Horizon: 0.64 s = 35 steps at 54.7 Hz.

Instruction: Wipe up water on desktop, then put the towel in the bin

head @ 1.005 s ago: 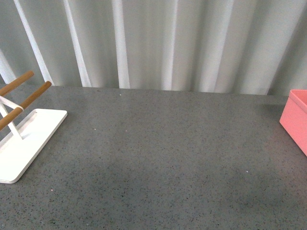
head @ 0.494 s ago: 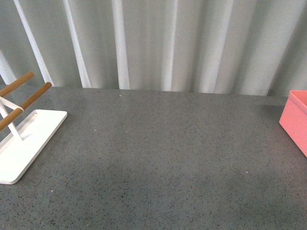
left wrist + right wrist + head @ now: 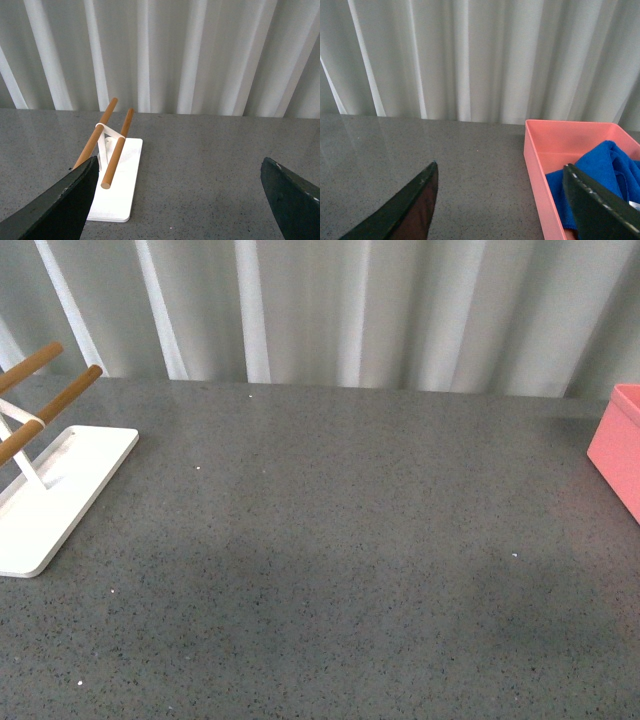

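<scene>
The towel (image 3: 602,172) lies bunched inside the bin (image 3: 536,165), which sits at the robot's right edge of the speckled surface (image 3: 340,540), suggesting the wiping job is all but finished. Both the left claw (image 3: 177,200) and the right claw (image 3: 502,200) hang wide open and empty above the surface. A white rack with wooden bars (image 3: 50,495) stands bare at the left.

Looks like a staged lab or demo booth: speckled grey stone-like desktop (image 3: 340,540), pale pleated curtain (image 3: 400,310) as backdrop, white rack base (image 3: 50,500) with wooden bars (image 3: 117,152), pink bin (image 3: 570,165).
</scene>
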Motion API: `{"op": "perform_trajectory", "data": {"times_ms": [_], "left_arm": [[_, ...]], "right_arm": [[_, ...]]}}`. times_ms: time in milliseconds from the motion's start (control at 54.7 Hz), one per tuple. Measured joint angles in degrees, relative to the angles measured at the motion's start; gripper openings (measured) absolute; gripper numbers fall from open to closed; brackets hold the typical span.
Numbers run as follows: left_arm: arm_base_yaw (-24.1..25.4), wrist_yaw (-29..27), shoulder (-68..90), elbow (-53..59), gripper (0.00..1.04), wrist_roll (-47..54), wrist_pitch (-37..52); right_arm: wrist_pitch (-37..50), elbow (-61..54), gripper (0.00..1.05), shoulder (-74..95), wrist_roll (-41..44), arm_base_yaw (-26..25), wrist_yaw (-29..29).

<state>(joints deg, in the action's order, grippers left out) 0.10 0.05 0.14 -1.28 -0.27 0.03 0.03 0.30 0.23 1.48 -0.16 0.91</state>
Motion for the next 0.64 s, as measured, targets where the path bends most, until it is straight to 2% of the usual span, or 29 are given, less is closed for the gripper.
{"op": "perform_trajectory", "data": {"times_ms": [73,146,640], "left_arm": [[0.0,-0.02,0.0,0.0,0.98,0.0,0.0],[0.0,-0.02,0.0,0.0,0.98,0.0,0.0],[0.0,-0.02,0.0,0.0,0.98,0.0,0.0]], "right_arm": [[0.0,0.0,0.99,0.0,-0.04,0.0,0.0],[0.0,0.0,0.97,0.0,-0.04,0.0,0.0],[0.0,0.0,0.98,0.0,-0.04,0.0,0.0]]}}
